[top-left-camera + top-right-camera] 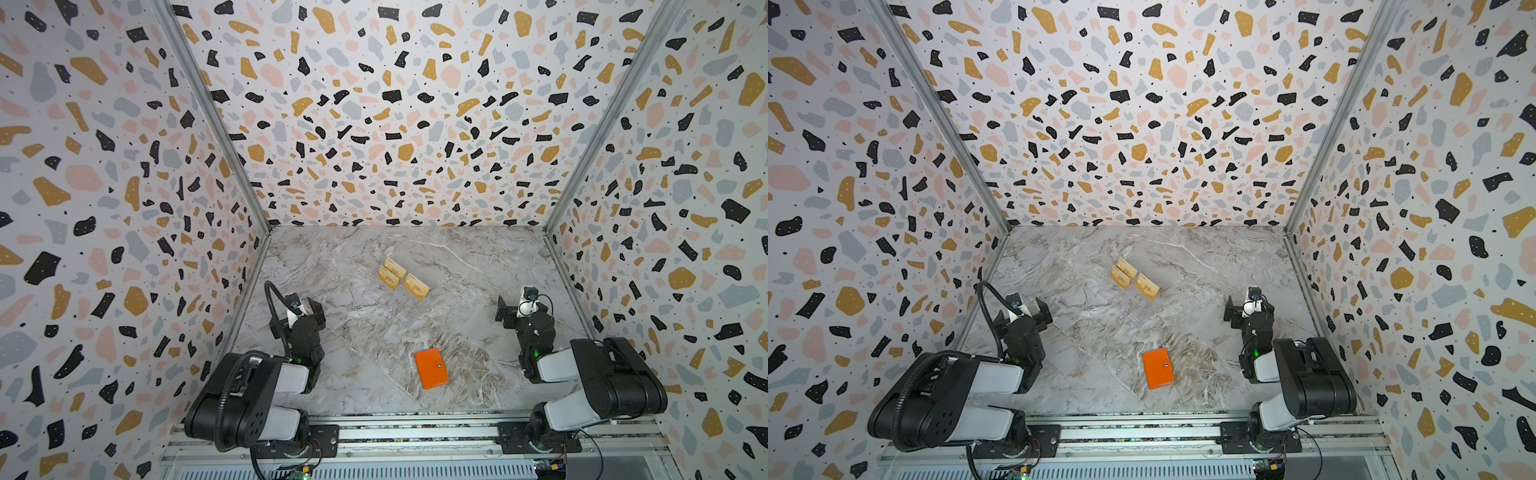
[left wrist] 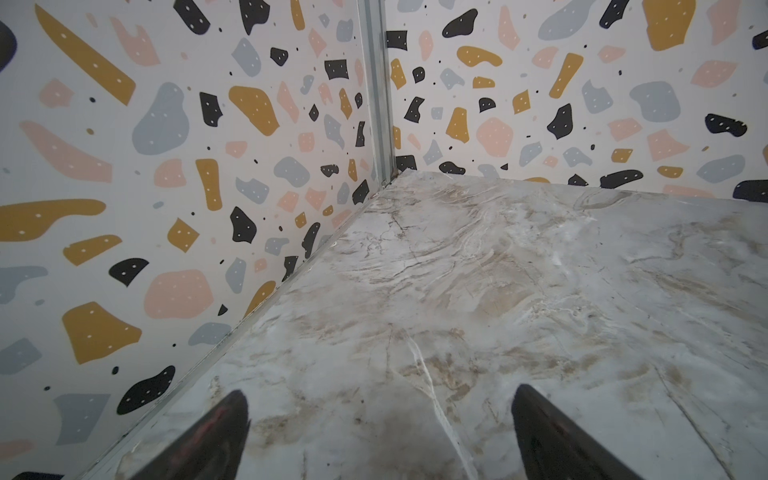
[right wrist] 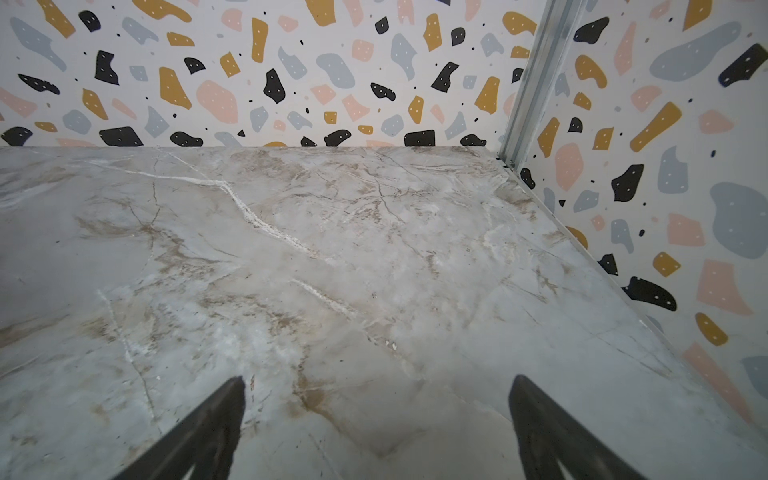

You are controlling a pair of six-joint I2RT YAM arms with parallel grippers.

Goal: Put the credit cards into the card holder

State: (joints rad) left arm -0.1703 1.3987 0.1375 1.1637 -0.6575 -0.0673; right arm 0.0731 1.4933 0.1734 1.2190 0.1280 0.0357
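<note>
Left gripper has its jaws spread wide with nothing between them, hanging just over the bare marble table near the side wall. Right gripper is the same: jaws wide apart, empty, over bare marble. In both top views the credit cards, gold ones grouped close together, sit ahead of both grippers toward the back wall, roughly midway between them. The card holder, orange and folded shut, lies flat behind the grippers, between the two arms, well apart from the cards
</note>
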